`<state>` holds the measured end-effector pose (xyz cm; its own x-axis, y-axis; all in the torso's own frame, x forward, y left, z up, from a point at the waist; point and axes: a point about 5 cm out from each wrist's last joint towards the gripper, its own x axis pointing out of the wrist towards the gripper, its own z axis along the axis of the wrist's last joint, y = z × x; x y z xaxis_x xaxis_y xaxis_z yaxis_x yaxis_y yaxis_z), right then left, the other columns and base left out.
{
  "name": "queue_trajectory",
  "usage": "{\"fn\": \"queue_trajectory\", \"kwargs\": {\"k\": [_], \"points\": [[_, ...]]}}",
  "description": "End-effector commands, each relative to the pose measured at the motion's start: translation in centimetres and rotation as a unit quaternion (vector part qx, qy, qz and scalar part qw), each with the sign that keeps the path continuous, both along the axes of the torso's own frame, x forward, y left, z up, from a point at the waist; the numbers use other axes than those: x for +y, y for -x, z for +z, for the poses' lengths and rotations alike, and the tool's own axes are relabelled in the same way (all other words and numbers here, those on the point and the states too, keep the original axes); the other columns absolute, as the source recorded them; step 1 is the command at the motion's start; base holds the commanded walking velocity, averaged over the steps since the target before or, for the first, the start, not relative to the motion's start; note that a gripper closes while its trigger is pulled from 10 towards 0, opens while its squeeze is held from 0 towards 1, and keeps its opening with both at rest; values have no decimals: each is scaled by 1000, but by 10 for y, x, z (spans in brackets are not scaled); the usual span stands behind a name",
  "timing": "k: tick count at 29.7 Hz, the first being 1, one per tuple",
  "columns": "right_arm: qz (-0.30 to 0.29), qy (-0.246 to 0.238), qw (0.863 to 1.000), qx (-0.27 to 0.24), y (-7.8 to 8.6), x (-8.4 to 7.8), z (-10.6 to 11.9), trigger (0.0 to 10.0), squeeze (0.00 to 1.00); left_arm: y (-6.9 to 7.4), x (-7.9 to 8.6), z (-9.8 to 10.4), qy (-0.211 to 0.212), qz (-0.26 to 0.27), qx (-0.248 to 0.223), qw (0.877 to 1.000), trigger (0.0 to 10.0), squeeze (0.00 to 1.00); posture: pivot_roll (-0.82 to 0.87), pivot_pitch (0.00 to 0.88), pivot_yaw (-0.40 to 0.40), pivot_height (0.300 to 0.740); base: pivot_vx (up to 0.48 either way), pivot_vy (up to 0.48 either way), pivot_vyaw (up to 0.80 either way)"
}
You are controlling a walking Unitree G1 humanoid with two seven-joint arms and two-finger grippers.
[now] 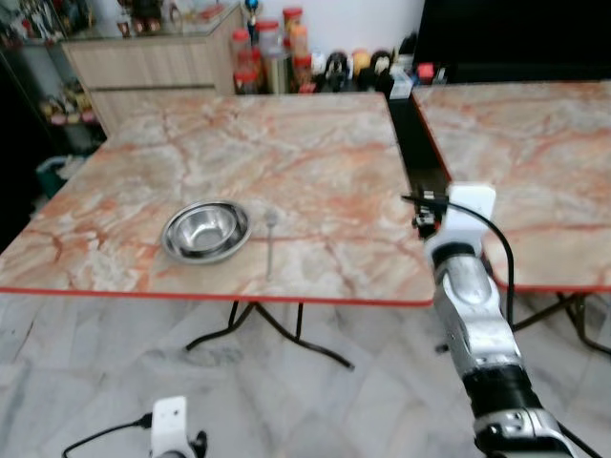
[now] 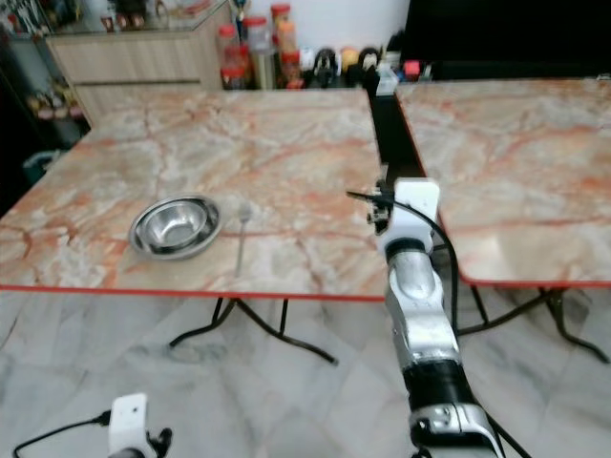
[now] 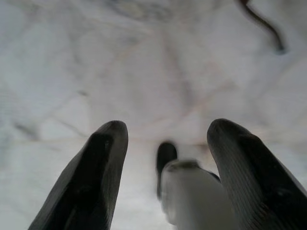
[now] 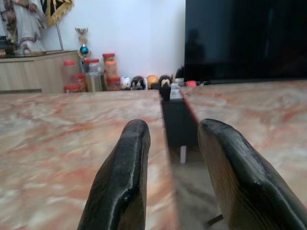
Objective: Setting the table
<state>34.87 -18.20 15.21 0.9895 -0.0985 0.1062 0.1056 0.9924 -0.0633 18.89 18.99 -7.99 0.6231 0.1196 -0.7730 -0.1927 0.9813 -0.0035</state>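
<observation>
Head camera, left eye: there's a marble-look surface (image 1: 286, 143) with a red edge, and a steel bowl (image 1: 205, 230) sits near its front edge, at about 8 o'clock from the middle. Just beside the bowl at its 3 o'clock lies a fork (image 1: 270, 240), not touching it. The fork's long axis runs front to back: head toward 12 o'clock, handle toward the near edge. Plenty of bare marble beyond and to both sides of the two.

A second surface (image 1: 535, 162) stands at 3 o'clock, with a dark gap between them. The right arm reaches up into that gap near the front corner, with the right pincer (image 4: 170, 158) at the end of it.

Right eye: same layout. Jars (image 2: 256, 48) and a wooden cabinet (image 2: 143, 62) line the wall past the far edge, at 11 to 12 o'clock.

Left wrist: the left pincer (image 3: 165, 143) hangs low over the pale tiled floor (image 3: 144, 72), fingers spread apart with nothing between them. A blurry white bit sits close to the lens, can't tell what it is.

Right wrist: the right pincer looks level along the gap, one surface on each side, fingers parted and holding nothing. A big dark screen (image 4: 244, 38) is at the far end.
</observation>
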Motion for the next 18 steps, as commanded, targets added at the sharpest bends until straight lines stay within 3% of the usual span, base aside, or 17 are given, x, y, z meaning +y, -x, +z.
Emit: {"fn": "queue_trajectory", "kwargs": {"k": [1,18], "points": [[14,-11,1000,-15,-4,10,9,10000,0,-3,12,3,-18,1,-4,1000,10000,0,-33,0,48,740,322,-352,0],[3,-17,1000,-10,-4,7,8,10000,0,-8,11,6,-16,-2,-14,1000,10000,0,-54,0,65,740,328,-347,0]]}}
